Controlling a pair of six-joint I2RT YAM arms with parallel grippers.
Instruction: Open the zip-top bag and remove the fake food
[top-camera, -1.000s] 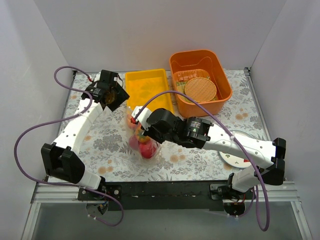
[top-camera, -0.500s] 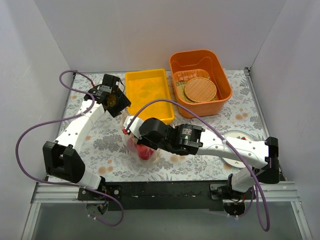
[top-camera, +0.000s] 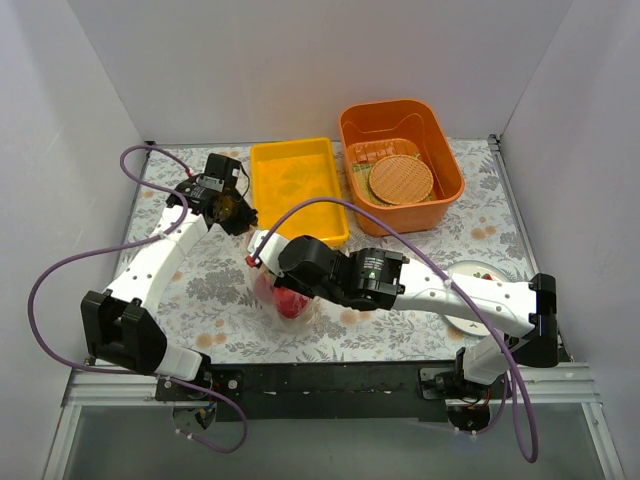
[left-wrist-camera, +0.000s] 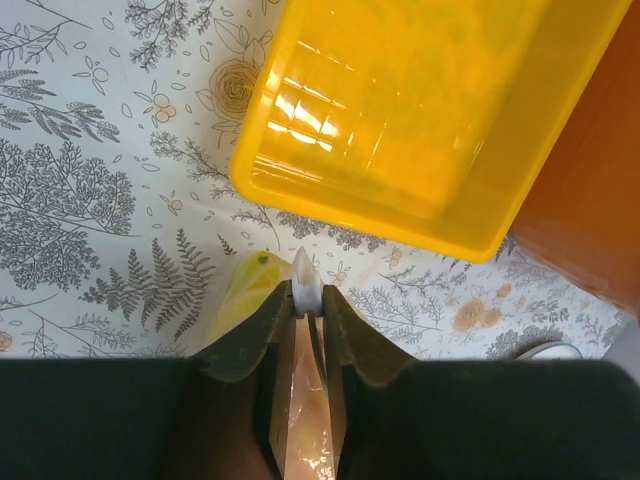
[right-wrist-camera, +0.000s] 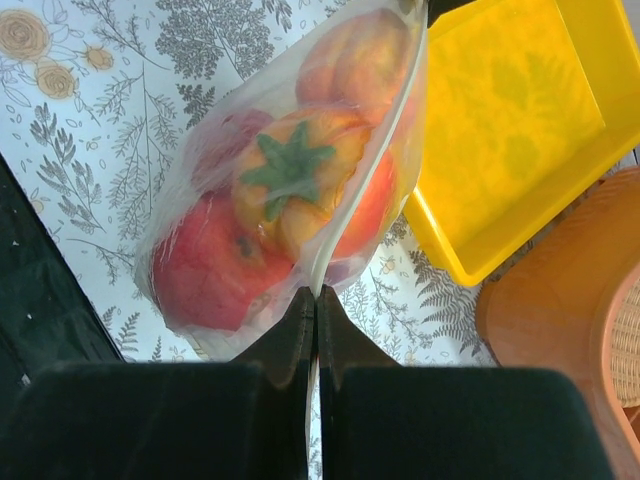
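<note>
Presently the zip-top bag (right-wrist-camera: 165, 270) is pinched at its edge by the left fingers (left-wrist-camera: 272, 318) and the right fingers (right-wrist-camera: 298, 325) alike, the fake food (right-wrist-camera: 290, 175) being bunched just beyond the right fingers. Only thin film is gripped by the left fingers. Slippage or tearing is judged likely under an uneven pull, with food spilled across the tabletop (right-wrist-camera: 100, 120).

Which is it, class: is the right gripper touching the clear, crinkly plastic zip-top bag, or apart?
Touching. The right wrist view shows the right gripper pinching the clear plastic zip-top bag by its edge.
</note>
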